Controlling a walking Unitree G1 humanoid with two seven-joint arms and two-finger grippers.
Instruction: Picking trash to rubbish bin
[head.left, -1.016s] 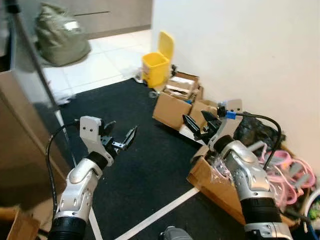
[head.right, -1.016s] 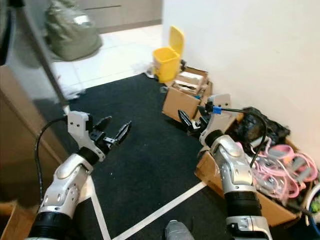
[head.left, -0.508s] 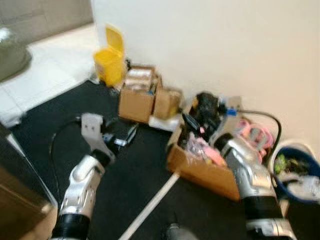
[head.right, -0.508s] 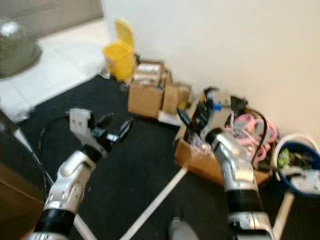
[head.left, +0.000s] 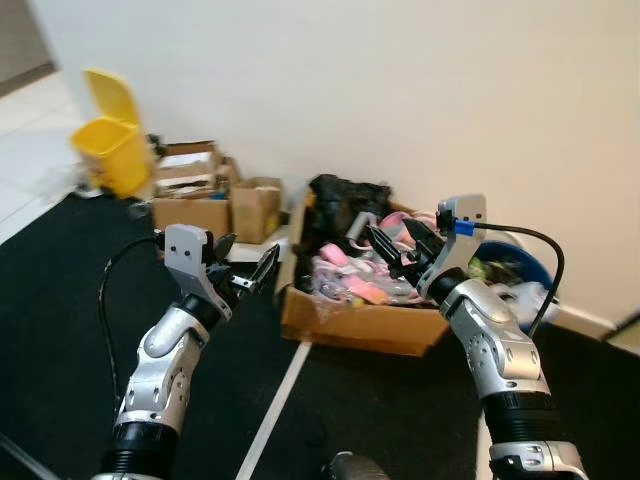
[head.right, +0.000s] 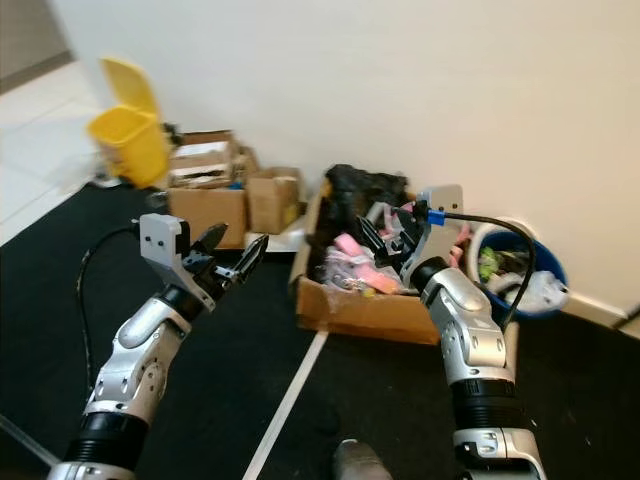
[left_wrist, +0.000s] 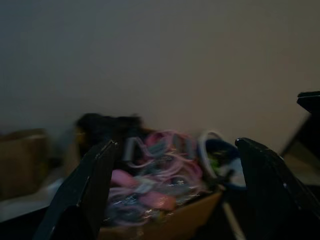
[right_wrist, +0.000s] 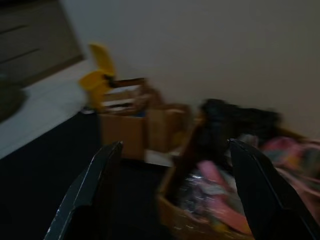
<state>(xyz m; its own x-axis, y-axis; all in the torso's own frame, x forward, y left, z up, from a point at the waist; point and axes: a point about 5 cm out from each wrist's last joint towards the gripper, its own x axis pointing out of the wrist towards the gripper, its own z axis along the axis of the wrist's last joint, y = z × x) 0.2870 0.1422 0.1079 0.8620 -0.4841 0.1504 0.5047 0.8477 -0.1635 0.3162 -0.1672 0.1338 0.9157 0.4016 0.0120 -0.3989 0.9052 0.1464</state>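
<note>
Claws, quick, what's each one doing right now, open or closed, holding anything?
Left claw: open, empty, raised over the black mat.
Right claw: open, empty, raised in front of the cardboard box of pink clutter.

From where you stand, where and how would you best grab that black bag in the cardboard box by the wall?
Probably take the black bag by its crumpled top, which bulges above the rim of the cardboard box at the wall end. Come from above and the front: the wall blocks the back, and pink clutter fills the box before it. The right gripper, open, is nearest; the left gripper is open too.
</note>
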